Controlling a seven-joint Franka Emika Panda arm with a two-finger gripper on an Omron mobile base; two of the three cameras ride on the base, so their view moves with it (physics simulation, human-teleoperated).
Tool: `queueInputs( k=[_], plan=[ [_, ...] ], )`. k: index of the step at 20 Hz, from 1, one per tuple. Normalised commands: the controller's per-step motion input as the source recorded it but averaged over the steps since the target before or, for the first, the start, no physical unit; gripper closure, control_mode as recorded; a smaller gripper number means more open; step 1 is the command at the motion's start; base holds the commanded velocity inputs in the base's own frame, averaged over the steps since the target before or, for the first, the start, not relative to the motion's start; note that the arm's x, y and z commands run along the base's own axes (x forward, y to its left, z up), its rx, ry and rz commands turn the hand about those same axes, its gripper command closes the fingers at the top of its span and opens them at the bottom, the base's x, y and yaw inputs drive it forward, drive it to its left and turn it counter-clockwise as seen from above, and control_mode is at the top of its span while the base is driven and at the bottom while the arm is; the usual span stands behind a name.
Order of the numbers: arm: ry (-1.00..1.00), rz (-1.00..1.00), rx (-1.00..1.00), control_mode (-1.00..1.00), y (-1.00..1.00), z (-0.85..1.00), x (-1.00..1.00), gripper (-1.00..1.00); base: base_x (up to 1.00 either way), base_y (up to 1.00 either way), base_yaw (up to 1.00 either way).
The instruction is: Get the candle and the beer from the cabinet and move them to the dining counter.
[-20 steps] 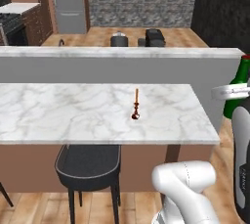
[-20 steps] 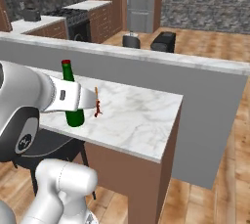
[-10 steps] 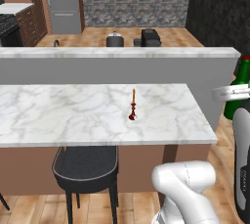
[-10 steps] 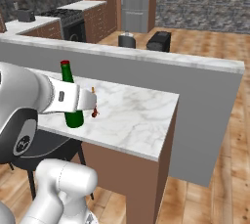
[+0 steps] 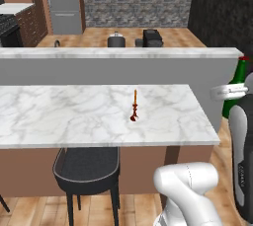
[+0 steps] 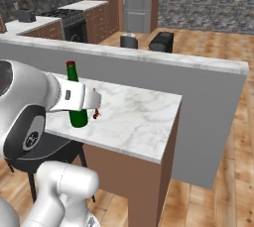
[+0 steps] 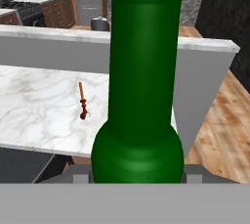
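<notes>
Counter (image 5: 59,116) spans the left base view, white marble with a grey back wall. Beer (image 6: 77,97) comes next, held upright in the gripper (image 6: 92,99), jaws partly spread round its body, neck and cap up, off the counter's right end. Candle (image 5: 134,106) already stands upright on the marble. Judged next: carry the beer over the top and lower it clear of the candle.
</notes>
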Motion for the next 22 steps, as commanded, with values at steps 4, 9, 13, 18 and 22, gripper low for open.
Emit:
queueInputs(
  k=[4,9,13,18,22],
  plan=[
    [0.0,0.05,0.0,-1.0,0.0,-0.17,0.96,1.0,0.0,0.0,0.0],
    [0.02,0.08,0.02,-1.0,0.0,-0.31,0.91,1.0,0.0,0.0,0.0],
    [0.0,0.14,0.03,-1.0,-0.05,-0.43,0.72,1.0,0.0,0.0,0.0],
    [0.0,0.17,0.04,-1.0,-0.1,-0.43,0.53,1.0,0.0,0.0,0.0],
    [0.03,0.16,0.08,-1.0,-0.02,-0.44,0.44,1.0,0.0,0.0,0.0]
  ],
)
